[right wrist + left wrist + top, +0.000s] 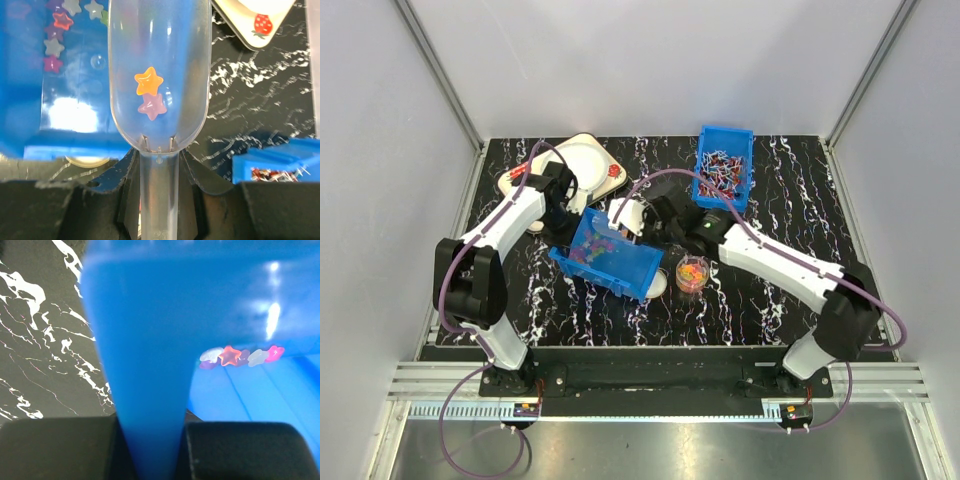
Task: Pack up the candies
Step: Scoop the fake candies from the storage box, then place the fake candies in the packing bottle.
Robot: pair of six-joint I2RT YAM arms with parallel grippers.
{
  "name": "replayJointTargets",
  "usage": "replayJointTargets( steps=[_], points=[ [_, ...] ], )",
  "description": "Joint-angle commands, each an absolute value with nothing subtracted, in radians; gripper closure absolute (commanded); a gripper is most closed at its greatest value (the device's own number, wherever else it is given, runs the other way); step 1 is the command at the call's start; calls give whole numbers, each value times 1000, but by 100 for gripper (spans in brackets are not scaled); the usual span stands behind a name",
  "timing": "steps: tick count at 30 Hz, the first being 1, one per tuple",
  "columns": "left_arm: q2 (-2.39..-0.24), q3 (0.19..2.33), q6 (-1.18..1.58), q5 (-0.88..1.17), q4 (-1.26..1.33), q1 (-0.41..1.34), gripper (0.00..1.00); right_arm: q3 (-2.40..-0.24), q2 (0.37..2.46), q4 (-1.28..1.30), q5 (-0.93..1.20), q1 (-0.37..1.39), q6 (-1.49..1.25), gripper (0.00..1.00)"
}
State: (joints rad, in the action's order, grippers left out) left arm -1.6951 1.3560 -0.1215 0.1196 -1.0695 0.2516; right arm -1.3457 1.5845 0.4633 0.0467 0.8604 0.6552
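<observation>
R fingers (75,210) pinch scoop (159,60) handle, 2 candies (149,82) in its bowl straight ahead, at edge of tilted bin (620,268) w/ the rest, its wall clamped by L fingers (60,450); cup (692,272) just beside, nearer R arm (770,260).

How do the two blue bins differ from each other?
The near bin is tilted, gripped by the left gripper; the far bin sits flat on the table. The near bin holds colourful star candies; the far bin holds wrapped sweets. Both are blue, open bins.
</observation>
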Motion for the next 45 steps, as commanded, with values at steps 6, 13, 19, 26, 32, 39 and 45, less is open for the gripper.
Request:
replayJointTargets(
  steps=[6, 13, 19, 26, 32, 39, 45],
  points=[
    [-1657, 1399, -107, 176, -1045, 255, 100, -1272, 1319, 661, 17, 775, 767, 100],
    [-1664, 1430, -107, 186, -1063, 255, 100, -1117, 1141, 827, -54, 735, 831, 100],
    [-1651, 1427, -106, 178, -1062, 252, 100, -1043, 1051, 963, -138, 732, 864, 100],
    [-1632, 1422, -104, 178, -1057, 229, 100, -992, 1054, 1019, -239, 729, 911, 100],
    [-1623, 1414, -100, 176, -1052, 206, 100, -994, 1133, 1011, -388, 727, 960, 100],
    [-1614, 1407, -100, 178, -1046, 192, 100, -1038, 1192, 1019, -432, 732, 991, 100],
    [-1614, 1411, -101, 179, -1046, 184, 100, -1045, 1224, 994, -523, 773, 1011, 100]
  ],
)
